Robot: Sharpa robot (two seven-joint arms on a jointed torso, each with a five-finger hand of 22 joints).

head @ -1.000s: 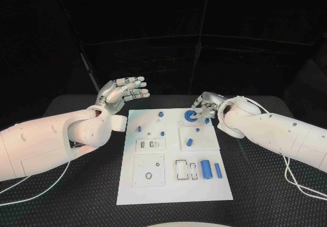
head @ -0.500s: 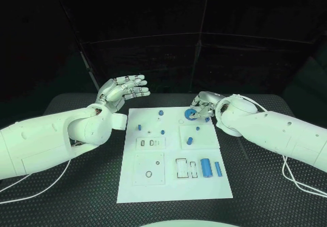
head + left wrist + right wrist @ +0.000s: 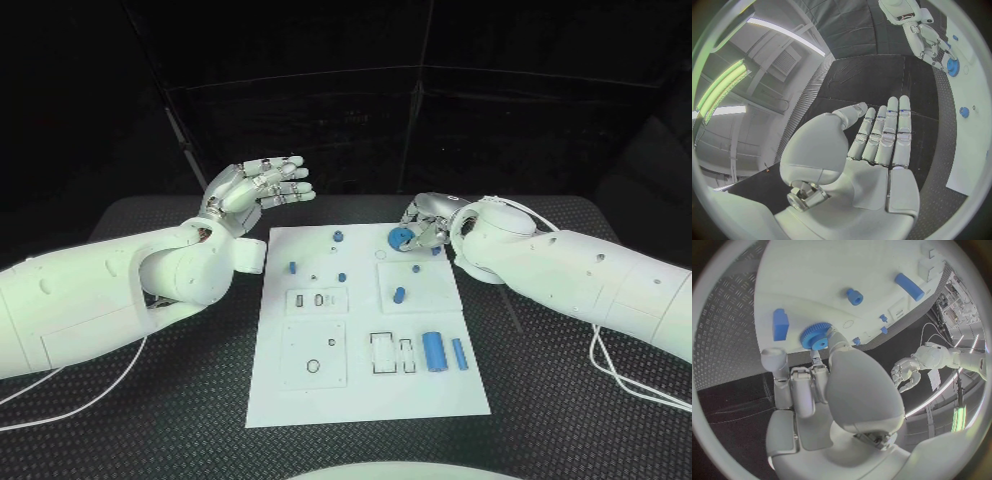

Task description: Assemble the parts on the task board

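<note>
A blue gear is pinched by the right hand at the board's far right corner. The left hand is raised beyond the board's far left corner, fingers spread, nothing held.

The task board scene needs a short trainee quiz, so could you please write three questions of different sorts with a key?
1. True or false: the left hand is raised off the task board, fingers apart, holding nothing.
2. Which part do the right hand's fingers hold? A) the blue gear B) the large blue cylinder C) the blue bar
3. Fill in: the large blue cylinder lies at the board's near-______ corner, robot's own side.

Key: 1 true; 2 A; 3 right.
</note>
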